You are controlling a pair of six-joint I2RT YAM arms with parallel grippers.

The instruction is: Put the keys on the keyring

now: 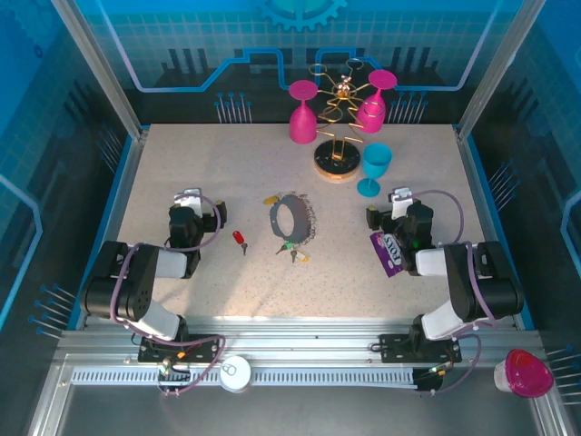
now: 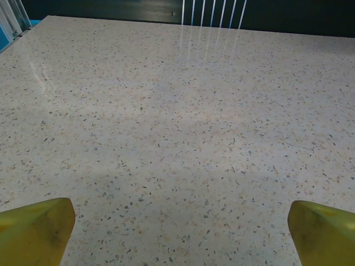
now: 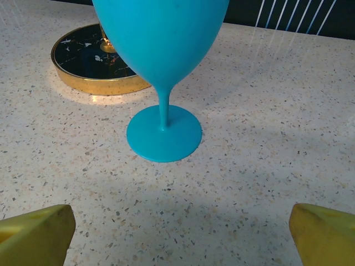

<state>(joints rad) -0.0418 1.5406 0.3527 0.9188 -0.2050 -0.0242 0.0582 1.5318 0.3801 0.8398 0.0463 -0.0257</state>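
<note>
The left gripper [image 2: 180,235] is spread wide and holds nothing, its yellow fingers [image 2: 33,230] over bare speckled table [image 2: 177,111]. The right gripper [image 3: 180,235] is just as wide and also holds nothing. It faces the foot of a blue glass [image 3: 163,133], which stands just right of the rack [image 3: 94,61] with its gold-rimmed base. Between the arms lies the keyring [image 1: 290,218], a dark grey loop. A red key [image 1: 240,239] lies to its left and a yellow key [image 1: 270,199] at its far left edge. More keys [image 1: 292,250] are bunched on its near side (too small to tell whether any touch it). A purple packet [image 1: 388,252] lies beside the right arm.
</note>
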